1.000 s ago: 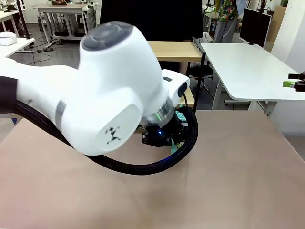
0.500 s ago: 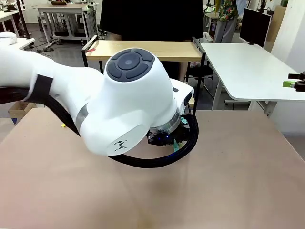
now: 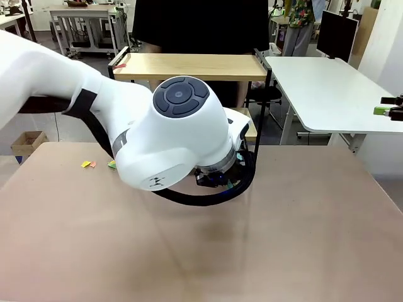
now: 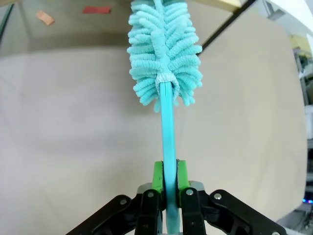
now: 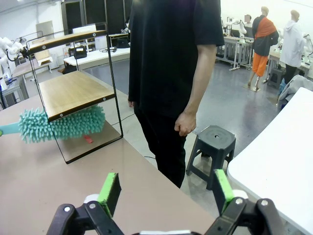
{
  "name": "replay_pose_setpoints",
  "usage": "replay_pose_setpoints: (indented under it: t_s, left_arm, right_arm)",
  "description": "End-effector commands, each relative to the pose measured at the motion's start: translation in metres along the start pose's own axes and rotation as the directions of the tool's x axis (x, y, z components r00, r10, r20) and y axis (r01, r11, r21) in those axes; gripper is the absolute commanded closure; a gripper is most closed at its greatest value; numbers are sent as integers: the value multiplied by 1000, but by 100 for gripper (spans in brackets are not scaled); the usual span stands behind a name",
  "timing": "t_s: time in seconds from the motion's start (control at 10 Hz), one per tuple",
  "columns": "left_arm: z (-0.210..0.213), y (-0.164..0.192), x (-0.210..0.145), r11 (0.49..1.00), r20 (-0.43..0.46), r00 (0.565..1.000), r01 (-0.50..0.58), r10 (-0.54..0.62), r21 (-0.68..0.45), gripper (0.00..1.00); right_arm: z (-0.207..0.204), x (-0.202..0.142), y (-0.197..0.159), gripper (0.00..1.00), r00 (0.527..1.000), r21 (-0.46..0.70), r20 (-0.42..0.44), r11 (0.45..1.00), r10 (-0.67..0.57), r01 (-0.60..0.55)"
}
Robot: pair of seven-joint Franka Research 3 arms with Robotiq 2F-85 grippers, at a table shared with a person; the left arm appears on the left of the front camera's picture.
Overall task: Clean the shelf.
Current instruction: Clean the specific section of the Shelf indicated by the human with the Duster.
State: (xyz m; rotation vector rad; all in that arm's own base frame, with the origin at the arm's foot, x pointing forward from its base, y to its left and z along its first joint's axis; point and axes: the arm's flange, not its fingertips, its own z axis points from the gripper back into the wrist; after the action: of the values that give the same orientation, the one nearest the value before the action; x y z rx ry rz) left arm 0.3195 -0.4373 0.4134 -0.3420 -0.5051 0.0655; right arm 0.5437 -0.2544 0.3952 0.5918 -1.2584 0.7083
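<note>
Paper scraps [image 3: 88, 165] on tabletop [image 3: 283, 239], left side. Left arm [image 3: 170, 132] low over table. Left gripper [image 4: 167, 176] clamped on thin handle of teal duster [image 4: 165, 54], gripped at handle end so fluffy head reaches below lower board of shelf [image 3: 189, 66]. Shelf at table's far edge, person [image 5: 171, 58] behind it. Red scrap [image 5: 88, 139] under shelf, just beside duster head: likely sweep target. Right gripper [image 5: 166, 192] wide, holding nothing, kept clear.

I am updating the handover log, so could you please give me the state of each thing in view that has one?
left claw: shut on the duster handle
right claw: open, empty
duster: held, head beneath the shelf lower board
shelf: upright on the table
red scrap: lying under the shelf
stool: upright, unoccupied
</note>
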Motion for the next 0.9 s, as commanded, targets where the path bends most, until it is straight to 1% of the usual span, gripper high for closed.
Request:
replay_pose_setpoints:
  t_s: [0.0,0.2,0.5,0.7,0.8]
  left_arm:
    - [-62,-36,-3,999,42,998,-35,36,-16,87]
    - [-86,-39,-6,999,7,999,-43,43,-32,87]
    - [-121,-40,-6,999,24,998,-54,54,-4,87]
    - [-139,-43,-10,999,-11,999,-47,47,4,87]
    - [-143,-44,-12,1000,-36,999,-26,26,10,87]
  right_arm:
    - [-1,2,1,0,1000,4,-2,1000,5,-5]
    - [-1,2,1,0,1000,4,-2,1000,5,-5]
    - [-1,2,1,0,1000,4,-2,1000,5,-5]
    - [-1,2,1,0,1000,4,-2,1000,5,-5]
    - [-1,2,1,0,1000,4,-2,1000,5,-5]
